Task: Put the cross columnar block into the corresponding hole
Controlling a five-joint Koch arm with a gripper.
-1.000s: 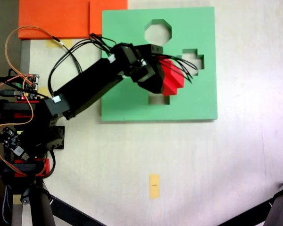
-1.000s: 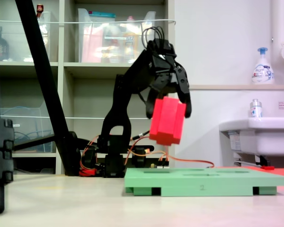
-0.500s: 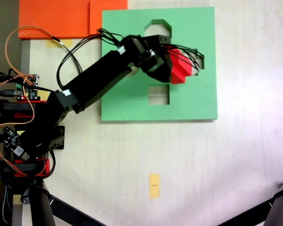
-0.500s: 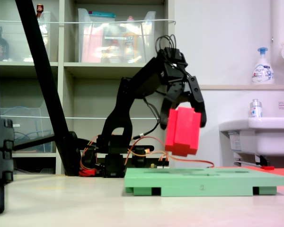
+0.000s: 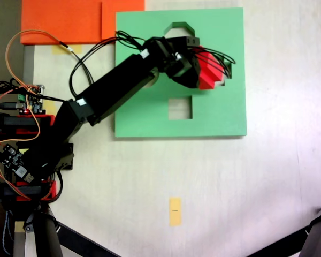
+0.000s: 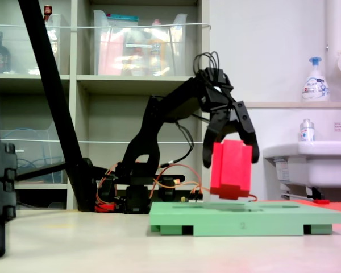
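My gripper point(image 5: 203, 67) point(image 6: 231, 152) is shut on the cross columnar block point(image 5: 208, 75) point(image 6: 233, 169), a bright red foam piece that hangs almost upright a little above the green foam board point(image 5: 224, 115) point(image 6: 244, 219). From above, the block and my wrist partly cover the corresponding hole, so that plus-shaped cutout is only partly hidden. Seen from the side, the block's bottom floats just clear of the board's top face.
The board also has a square cutout point(image 5: 180, 108) and a partly covered octagonal cutout point(image 5: 176, 25). An orange sheet point(image 5: 64, 20) lies at the top left, a yellow tape mark point(image 5: 175, 211) low in the middle. Cables and boards point(image 5: 21, 101) crowd the arm's base; tripod legs point(image 6: 57, 108) stand left.
The arm has reached further out over the board, carrying the red block from near the square cutout to the plus-shaped one. The block has come lower and more upright.
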